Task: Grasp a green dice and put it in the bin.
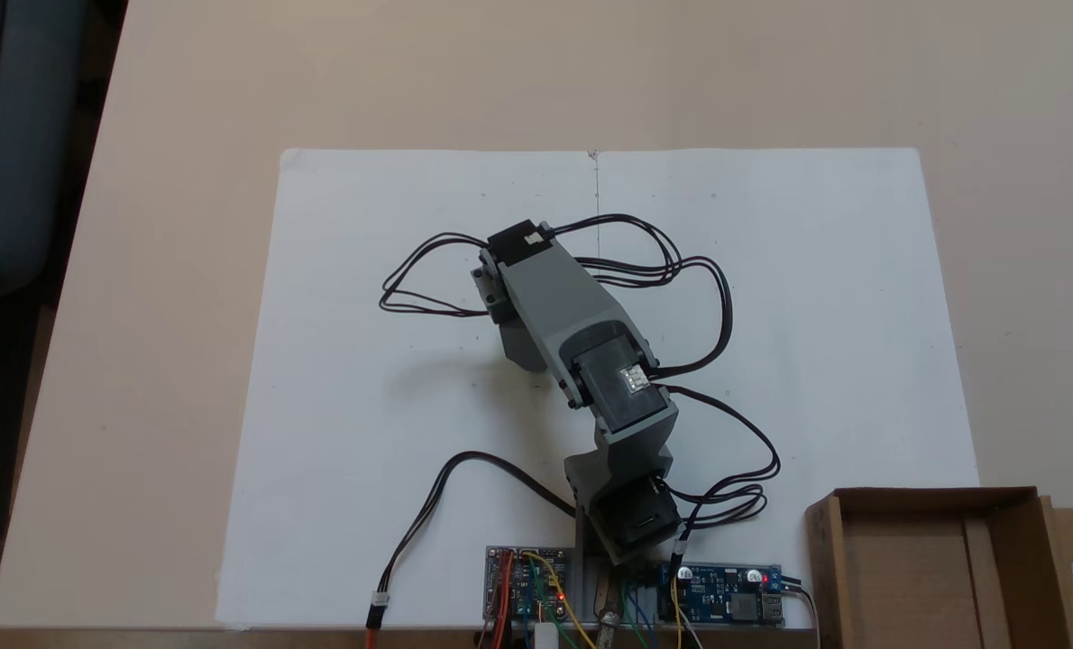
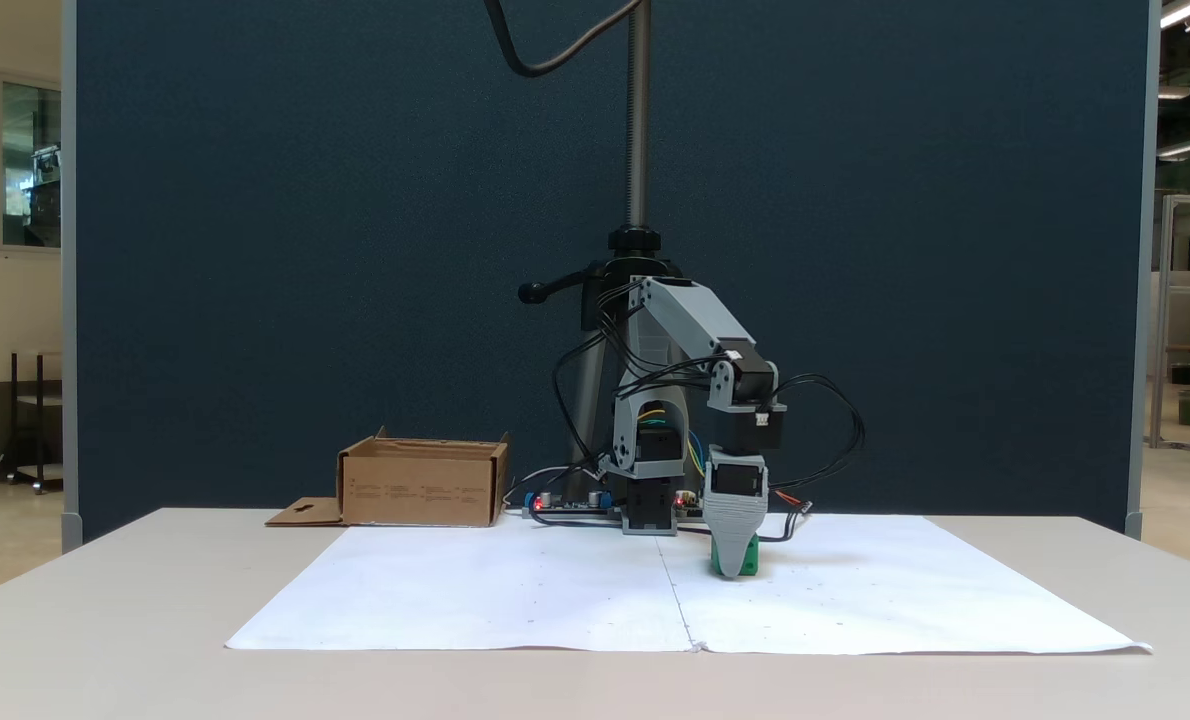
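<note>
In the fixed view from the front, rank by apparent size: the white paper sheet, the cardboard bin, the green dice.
Largest to smallest:
1. White paper sheet, spanning most of the table's width.
2. Cardboard bin, at the table's far edge, so it looks somewhat smaller than it is.
3. Green dice, partly hidden by the claw.

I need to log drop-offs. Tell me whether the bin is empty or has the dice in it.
Empty. The bin shows bare cardboard inside in a fixed view, and the green dice sits on the white paper under the arm's fingers.
</note>
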